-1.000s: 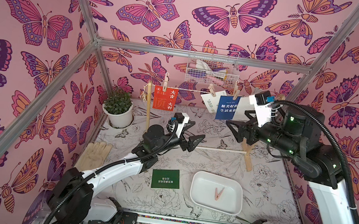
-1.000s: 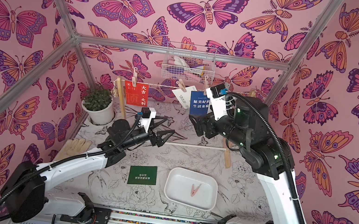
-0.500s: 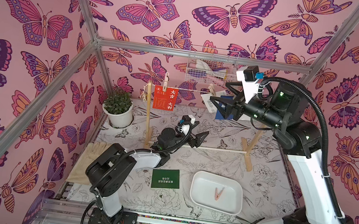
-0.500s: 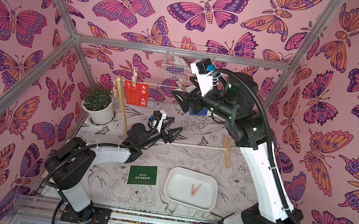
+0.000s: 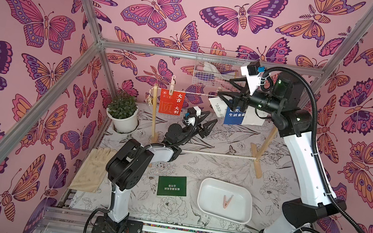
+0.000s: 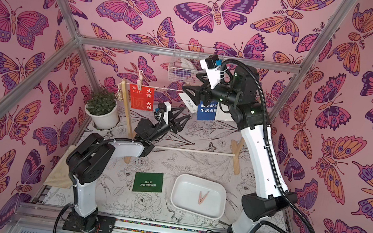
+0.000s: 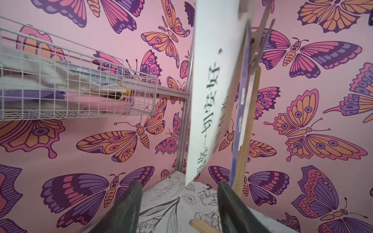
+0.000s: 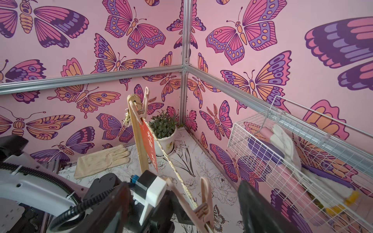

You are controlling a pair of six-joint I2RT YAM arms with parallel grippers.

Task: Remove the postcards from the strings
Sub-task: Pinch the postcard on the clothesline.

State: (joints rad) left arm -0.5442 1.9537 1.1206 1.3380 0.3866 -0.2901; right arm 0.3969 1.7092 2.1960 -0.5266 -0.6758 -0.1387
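- Now, at the left the red postcard (image 5: 171,102) hangs pegged on the string (image 5: 196,94); the green postcard (image 5: 172,186) lies on the table.
- My left gripper (image 5: 211,118), jaws apart and empty, waits under the white postcard (image 5: 218,107).
- My right gripper (image 5: 224,87), jaws wide, straddles a peg (image 8: 203,209) without gripping it. Next, I judge: pinch the card, squeeze the peg.

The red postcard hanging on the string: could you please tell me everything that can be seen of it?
The red postcard is a thin, paper-looking rectangle with white Chinese characters down one side, a small emblem at a top corner and a faint large character below. It hangs upright from the twine, clipped at its top edge by one pale pink clothespeg, close beside the wooden post nearest the potted plant.
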